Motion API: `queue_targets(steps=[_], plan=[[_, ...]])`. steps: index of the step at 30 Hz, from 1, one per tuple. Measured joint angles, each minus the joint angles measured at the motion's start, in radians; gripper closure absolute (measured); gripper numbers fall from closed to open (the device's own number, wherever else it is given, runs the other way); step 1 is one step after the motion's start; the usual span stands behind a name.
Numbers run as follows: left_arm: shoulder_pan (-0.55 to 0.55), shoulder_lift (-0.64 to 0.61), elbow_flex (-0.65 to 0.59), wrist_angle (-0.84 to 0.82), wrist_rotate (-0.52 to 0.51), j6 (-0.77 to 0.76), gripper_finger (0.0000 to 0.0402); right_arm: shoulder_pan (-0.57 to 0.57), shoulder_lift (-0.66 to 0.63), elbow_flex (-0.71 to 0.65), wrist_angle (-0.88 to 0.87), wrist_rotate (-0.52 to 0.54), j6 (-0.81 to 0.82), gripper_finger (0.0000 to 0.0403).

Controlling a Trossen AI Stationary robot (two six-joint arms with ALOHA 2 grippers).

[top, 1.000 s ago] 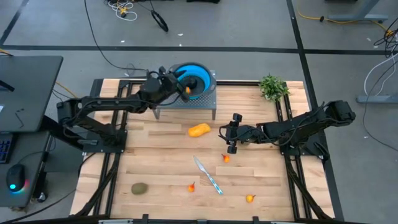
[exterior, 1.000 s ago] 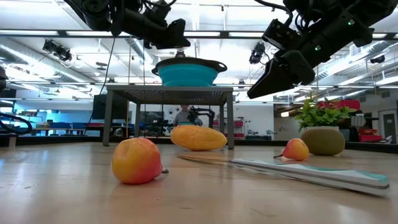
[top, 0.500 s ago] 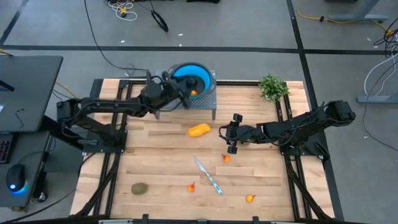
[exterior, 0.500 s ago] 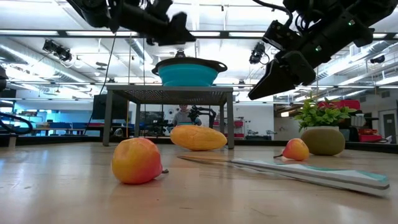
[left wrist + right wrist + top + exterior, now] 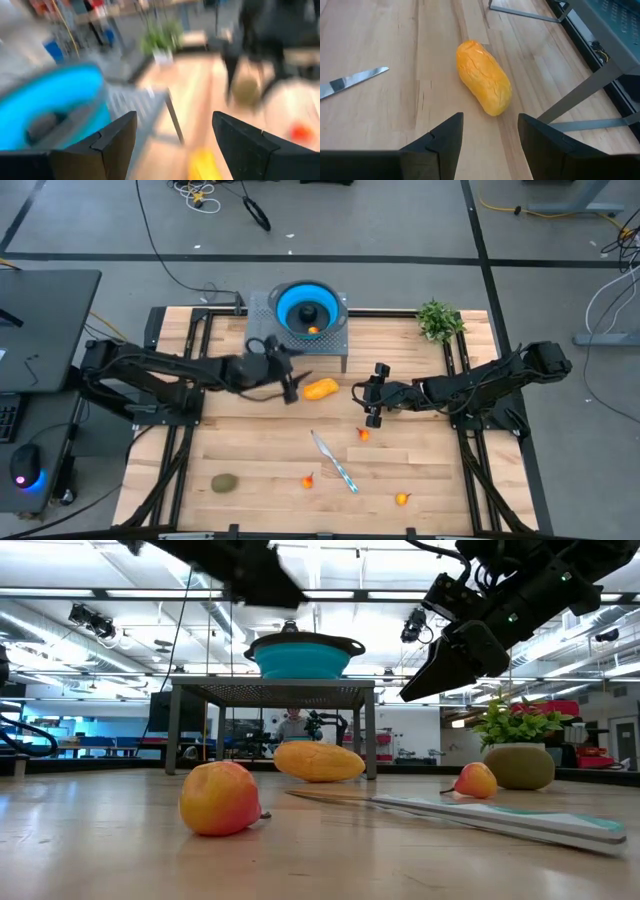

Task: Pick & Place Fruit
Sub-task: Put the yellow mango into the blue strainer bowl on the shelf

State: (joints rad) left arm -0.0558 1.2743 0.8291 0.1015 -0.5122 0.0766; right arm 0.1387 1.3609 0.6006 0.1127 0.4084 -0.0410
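**A:** Nearest the front edge of the table (image 5: 250,450): small orange-red pieces still loose at (image 5: 308,480) and (image 5: 402,499), brownish-green oval (image 5: 224,482) off to the left, knife (image 5: 335,461) lying between them. None of that touched.

**B:** Mid-table?

**A:** Third small orange-red piece (image 5: 363,434) just below the right gripper (image 5: 372,394). That gripper hovers above the board, fingers spread, nothing in them; its wrist view looks straight at the oblong yellow-orange fruit (image 5: 483,77). Left gripper (image 5: 290,383) is just beside that same fruit, by the stand's front leg. Released too: wrist view shows both fingers (image 5: 107,145) apart with nothing between.

**B:** Far end?

**A:** Blue bowl (image 5: 305,308) on the mesh stand (image 5: 262,313) holds one small orange piece (image 5: 313,330). Wrist view hints at something dark in it as well, too blurred to call. Plant (image 5: 438,319) at the back right corner.

**B:** Progress?

**A:** Early, I'd say. One piece binned for certain, five visible on the board.

**B:** Change versus a second ago?

**A:** Left arm was up at the bowl's rim with the orange piece; now it's dropped in and the arm has swung down toward the oblong fruit. Right arm hasn't budged.
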Motion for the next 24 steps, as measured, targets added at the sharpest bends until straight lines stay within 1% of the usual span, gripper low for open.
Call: queue_targets(steps=[3, 5, 7, 9, 11, 12, 16, 17, 20, 24], plan=[[-0.066, 0.000, 0.000, -0.185, -0.033, -0.104, 0.0134, 0.000, 0.000, 0.000, 0.010, 0.000, 0.000, 0.0203], [-0.108, 0.000, 0.000, -0.273, -0.022, -0.180, 0.0134, 0.000, 0.000, 0.000, 0.020, 0.000, 0.000, 0.0203], [-0.145, 0.002, 0.000, -0.323, 0.014, -0.241, 0.0135, 0.000, 0.000, 0.000, 0.027, 0.000, 0.000, 0.0203], [-0.180, 0.004, 0.000, -0.322, 0.056, -0.275, 0.0135, 0.000, 0.000, 0.000, 0.032, 0.000, -0.005, 0.0203], [-0.214, 0.004, 0.000, -0.311, 0.067, -0.293, 0.0135, 0.000, 0.000, 0.000, 0.040, 0.000, -0.010, 0.0203], [-0.230, 0.004, 0.000, -0.310, 0.052, -0.302, 0.0135, 0.000, 0.000, 0.000, 0.044, 0.000, -0.013, 0.0203], [-0.272, 0.004, -0.001, -0.311, -0.100, -0.353, 0.0135, 0.000, 0.000, 0.000, 0.059, 0.000, -0.032, 0.0203], [-0.277, 0.004, -0.006, -0.303, -0.123, -0.360, 0.0135, 0.000, 0.000, 0.000, 0.060, -0.001, -0.039, 0.0203], [-0.278, 0.004, -0.046, -0.237, -0.141, -0.364, 0.0135, 0.000, 0.000, 0.000, 0.065, 0.000, -0.061, 0.0203], [-0.267, 0.004, -0.122, -0.090, -0.141, -0.362, 0.0135, -0.002, 0.000, 0.000, 0.075, 0.000, -0.086, 0.0203]])
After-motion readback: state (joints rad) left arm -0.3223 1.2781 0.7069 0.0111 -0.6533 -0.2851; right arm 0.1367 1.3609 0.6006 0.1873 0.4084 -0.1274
